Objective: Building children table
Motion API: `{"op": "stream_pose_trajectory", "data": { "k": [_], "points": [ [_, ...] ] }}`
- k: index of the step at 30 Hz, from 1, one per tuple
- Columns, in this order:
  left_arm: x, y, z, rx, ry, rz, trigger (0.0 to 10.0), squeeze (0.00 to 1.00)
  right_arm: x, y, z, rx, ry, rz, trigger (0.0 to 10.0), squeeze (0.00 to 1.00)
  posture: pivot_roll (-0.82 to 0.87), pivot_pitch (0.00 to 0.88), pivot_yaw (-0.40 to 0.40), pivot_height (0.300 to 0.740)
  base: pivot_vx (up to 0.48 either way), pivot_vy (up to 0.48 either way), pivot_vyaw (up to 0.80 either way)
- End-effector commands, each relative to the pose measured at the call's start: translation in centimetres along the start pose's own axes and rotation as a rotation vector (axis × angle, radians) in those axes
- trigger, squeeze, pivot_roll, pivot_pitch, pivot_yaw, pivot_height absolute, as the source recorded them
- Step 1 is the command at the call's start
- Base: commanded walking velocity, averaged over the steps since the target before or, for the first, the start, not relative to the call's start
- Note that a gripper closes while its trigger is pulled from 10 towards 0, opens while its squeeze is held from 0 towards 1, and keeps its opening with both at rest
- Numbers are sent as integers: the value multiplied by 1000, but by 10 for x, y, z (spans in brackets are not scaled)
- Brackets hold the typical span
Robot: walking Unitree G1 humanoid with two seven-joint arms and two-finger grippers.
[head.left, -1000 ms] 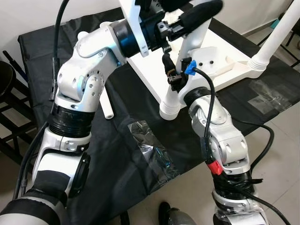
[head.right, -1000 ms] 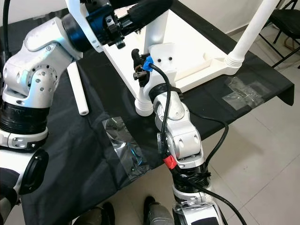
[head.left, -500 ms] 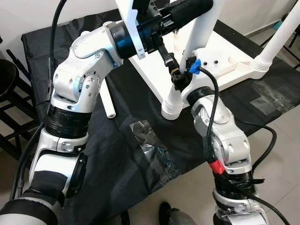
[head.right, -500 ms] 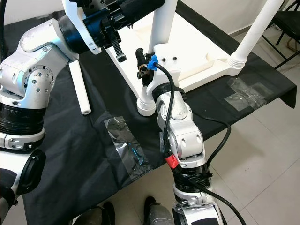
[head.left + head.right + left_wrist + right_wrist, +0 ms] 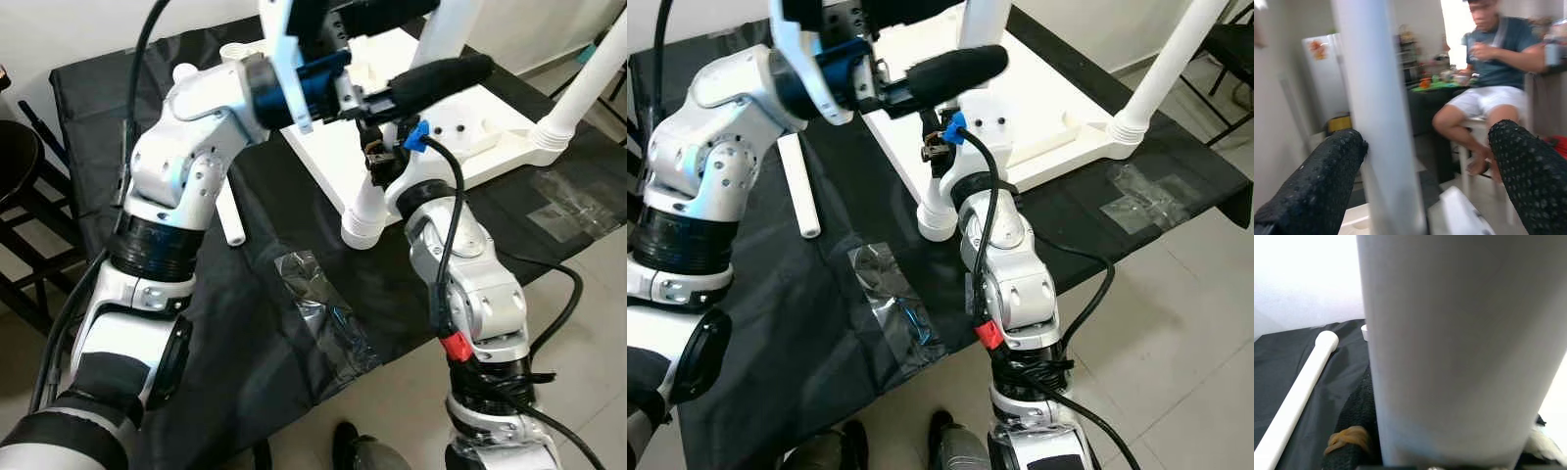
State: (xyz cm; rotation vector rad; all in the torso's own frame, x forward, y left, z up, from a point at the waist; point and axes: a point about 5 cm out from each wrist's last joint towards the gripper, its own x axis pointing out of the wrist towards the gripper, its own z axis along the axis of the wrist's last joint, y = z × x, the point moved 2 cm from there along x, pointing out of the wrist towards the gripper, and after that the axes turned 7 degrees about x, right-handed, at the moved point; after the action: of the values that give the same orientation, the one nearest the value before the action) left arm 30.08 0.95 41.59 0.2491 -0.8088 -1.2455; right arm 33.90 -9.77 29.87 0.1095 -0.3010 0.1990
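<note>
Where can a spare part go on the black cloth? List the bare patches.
Bare black cloth lies between the loose white tube and the crinkled clear plastic wrapper, and again past the second clear wrapper toward the cloth's edge. It is crowded around the upturned white table top, where the left gripper and right gripper work at its near leg.

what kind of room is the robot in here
Probably a lived-in home, near the kitchen. The left wrist view shows a white fridge, a cluttered counter and a person sitting. The upturned white table lies on a black cloth over a tiled floor.
</note>
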Motion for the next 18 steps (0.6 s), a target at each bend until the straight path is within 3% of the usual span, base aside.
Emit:
{"op": "stream_pose_trajectory", "data": {
  "k": [1,2,3,5,10,11,12,13,18],
  "points": [
    [29,-22,8,29,11,-68,10000,1000,-4,-11,-50,-16,219,-59,10000,0,-11,305,-23,740,0,0,0],
    [45,-31,11,42,29,-71,10000,1000,-4,-11,-50,-16,220,-58,10000,0,-11,305,-23,740,0,0,0],
    [45,-31,11,42,29,-71,10000,1000,-4,-11,-50,-16,220,-58,10000,0,-11,305,-23,740,0,0,0],
    [61,-40,12,63,53,-79,10000,1000,-4,-10,-50,-15,222,-56,10000,0,-11,304,-23,740,0,0,0],
    [72,-40,11,73,66,-84,10000,1000,-4,-10,-50,-14,223,-54,10000,0,-11,302,-21,740,0,0,0],
    [76,-40,11,79,68,-89,10000,682,-4,-9,-50,-13,223,-53,10000,0,-13,300,-20,740,0,0,0],
    [67,-34,10,80,64,-88,4863,0,-4,-9,-50,-12,222,-53,10000,0,-14,300,-19,740,0,0,0],
    [59,-30,10,82,62,-89,0,0,-4,-8,-50,-11,222,-52,10000,0,-14,300,-18,740,0,0,0],
    [49,-25,7,86,68,-85,0,0,-4,-8,-50,-9,221,-53,10000,0,-14,298,-19,740,0,0,0]
  ]
}}
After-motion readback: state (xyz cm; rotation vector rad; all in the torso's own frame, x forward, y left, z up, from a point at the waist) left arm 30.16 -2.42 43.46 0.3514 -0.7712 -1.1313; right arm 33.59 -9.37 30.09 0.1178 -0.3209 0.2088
